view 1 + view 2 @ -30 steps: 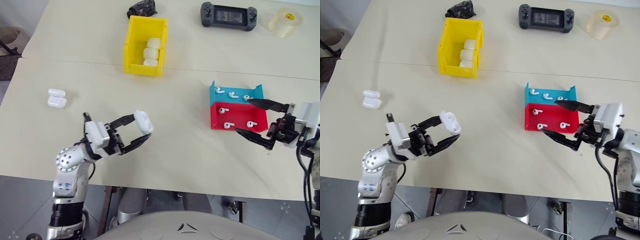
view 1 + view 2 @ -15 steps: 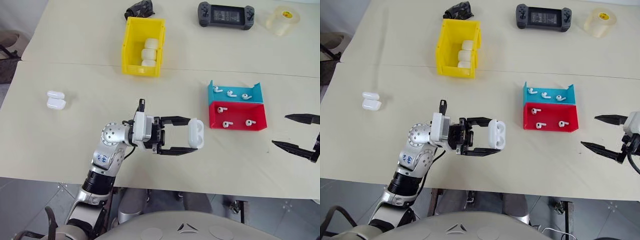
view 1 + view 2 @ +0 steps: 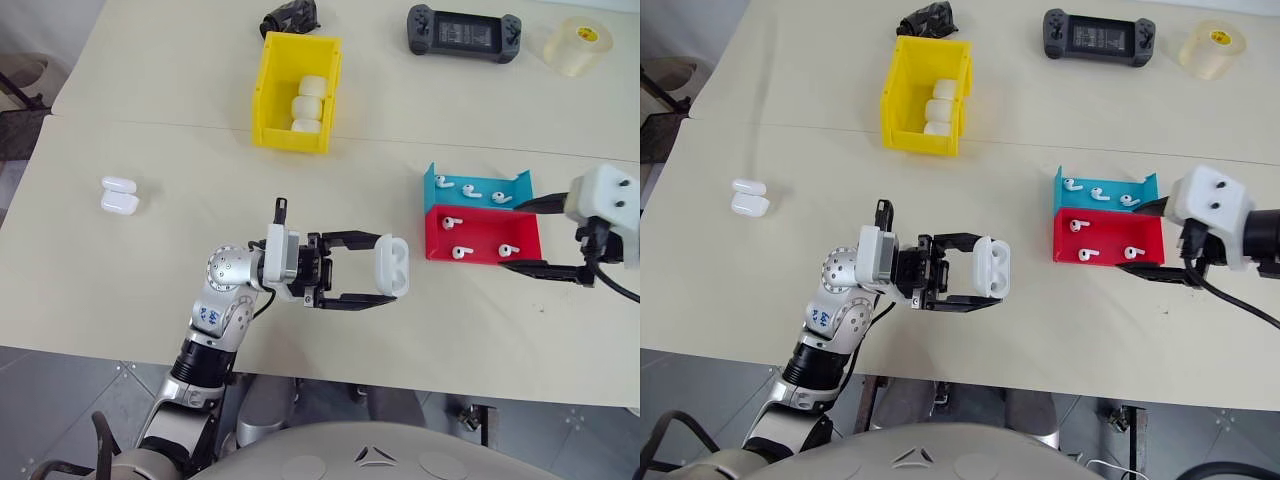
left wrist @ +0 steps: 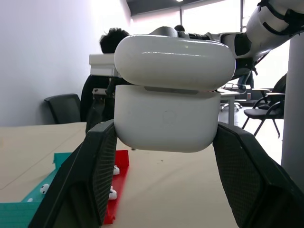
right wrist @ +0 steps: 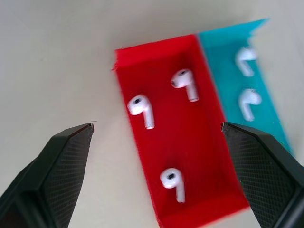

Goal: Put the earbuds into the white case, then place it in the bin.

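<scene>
Earbuds [image 5: 141, 108] lie in the red tray [image 3: 484, 236], three of them, as our right gripper [image 3: 535, 237] hangs over it with its fingers spread wide, one at each long side of the tray. Half a second ago that gripper stood off to the right of the tray, near the table's edge; a second ago it was at the tray's right end. Our left gripper [image 3: 375, 270] has swung from the left of the table to its middle within the second and has kept its place for the last half second. It pinches the white case [image 3: 392, 267] between its two fingers, lid ajar, above the table and left of the red tray.

We see a pale beige table [image 3: 150, 260] with a seam running across it. Our left wrist view shows a room behind with a white wall, office chairs and a seated person [image 4: 114, 42].

The teal tray [image 3: 478, 189] touches the red one on its far side and holds three more earbuds. The yellow bin [image 3: 294, 92] stands at the far side of the table with three white cases [image 3: 309, 103] in a row inside. One more case lies open near the left edge. A game controller [image 3: 463, 32], a tape roll [image 3: 577, 45] and a dark crumpled object [image 3: 290, 17] lie along the far edge.
</scene>
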